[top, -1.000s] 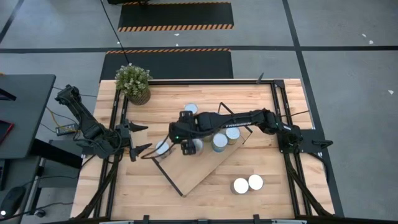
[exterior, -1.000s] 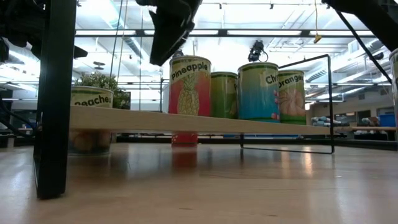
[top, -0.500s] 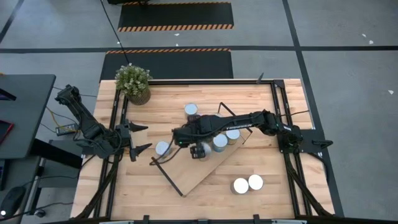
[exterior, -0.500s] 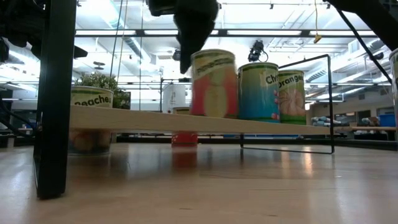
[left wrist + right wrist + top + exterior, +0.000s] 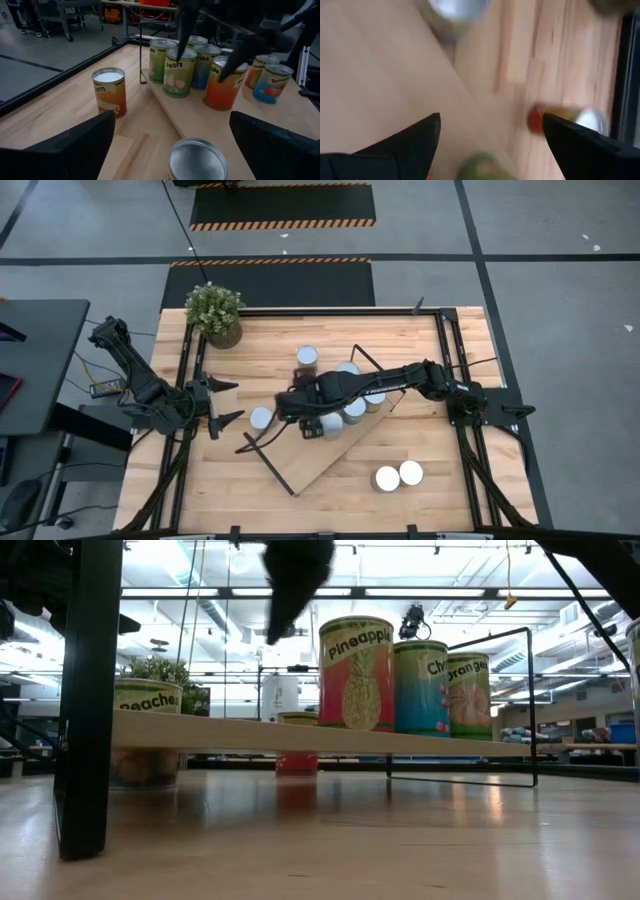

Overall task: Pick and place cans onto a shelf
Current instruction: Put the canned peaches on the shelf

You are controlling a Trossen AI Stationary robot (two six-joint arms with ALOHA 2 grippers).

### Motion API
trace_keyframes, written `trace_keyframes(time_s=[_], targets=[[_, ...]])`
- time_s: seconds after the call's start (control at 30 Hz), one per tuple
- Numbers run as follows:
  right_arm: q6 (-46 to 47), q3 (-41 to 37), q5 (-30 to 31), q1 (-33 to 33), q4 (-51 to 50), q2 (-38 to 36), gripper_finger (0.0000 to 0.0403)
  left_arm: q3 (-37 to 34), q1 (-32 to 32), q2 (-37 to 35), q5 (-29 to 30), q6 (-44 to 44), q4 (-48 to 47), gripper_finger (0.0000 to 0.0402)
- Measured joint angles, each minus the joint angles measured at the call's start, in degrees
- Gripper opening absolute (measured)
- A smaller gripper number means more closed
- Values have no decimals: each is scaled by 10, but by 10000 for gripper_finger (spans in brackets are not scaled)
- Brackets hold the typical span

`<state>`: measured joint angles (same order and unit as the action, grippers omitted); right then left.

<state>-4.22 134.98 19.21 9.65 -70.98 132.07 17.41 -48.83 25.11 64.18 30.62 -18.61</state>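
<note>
The shelf lies slantwise on the table, a light board on black wire frames. A red Pineapple can stands upright on it, next to a blue can and an Oranges can. My right gripper is open and empty, up and to the left of the Pineapple can in the low view. My left gripper waits open at the table's left edge, and a silver-topped can stands on the table just before it.
A Corn can and another can stand on the table beyond the shelf. Two cans stand near the front right. A potted plant is at the far left corner. Black rails run along the table's sides.
My right gripper has stayed open, while the Pineapple can has moved along the shelf toward the blue can and stands upright on the board. The can now stands free beside the others.
</note>
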Motion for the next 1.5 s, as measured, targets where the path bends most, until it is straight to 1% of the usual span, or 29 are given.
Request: trace_keyframes(time_s=[0.07,0.13,0.2,0.3,0.37,0.4,0.47,0.57,0.8,0.9,1.0,1.07,1.13,1.17,1.4,1.5], targets=[[-5,0,-28,-4,52,0,356,0,0,0,0,3,0,400],[-8,0,-76,-9,105,0,356,0,0,0,-10,13,-2,400],[-22,-13,-113,-13,158,-1,356,0,0,0,-58,33,-14,400],[-56,-34,-117,-17,198,1,356,0,0,0,-153,93,-41,400],[-73,-51,-118,-20,237,1,356,0,0,2,-171,125,-48,400],[-81,-62,-119,-22,261,0,356,0,0,4,-165,132,-52,400],[-91,-73,-124,-28,277,1,356,0,4,9,-138,137,-57,400],[-92,-80,-155,-37,310,1,356,0,19,16,-113,137,-57,400],[-98,-75,-176,-43,358,0,356,0,73,15,-111,127,-57,400],[-98,-78,-184,-46,365,2,356,0,94,15,-125,122,-58,400],[-99,-82,-184,-47,370,12,356,20,108,15,-131,127,-98,400],[-100,-81,-186,-47,386,30,356,37,111,18,-120,138,-128,400],[-103,-83,-183,-47,359,37,356,39,111,20,-105,139,-140,400],[-103,-83,-183,-46,371,42,356,40,111,23,-101,140,-144,400],[-93,-82,-193,-46,365,56,356,40,111,37,-117,156,-160,400],[-95,-82,-189,-46,367,64,356,40,111,38,-116,176,-173,400]])
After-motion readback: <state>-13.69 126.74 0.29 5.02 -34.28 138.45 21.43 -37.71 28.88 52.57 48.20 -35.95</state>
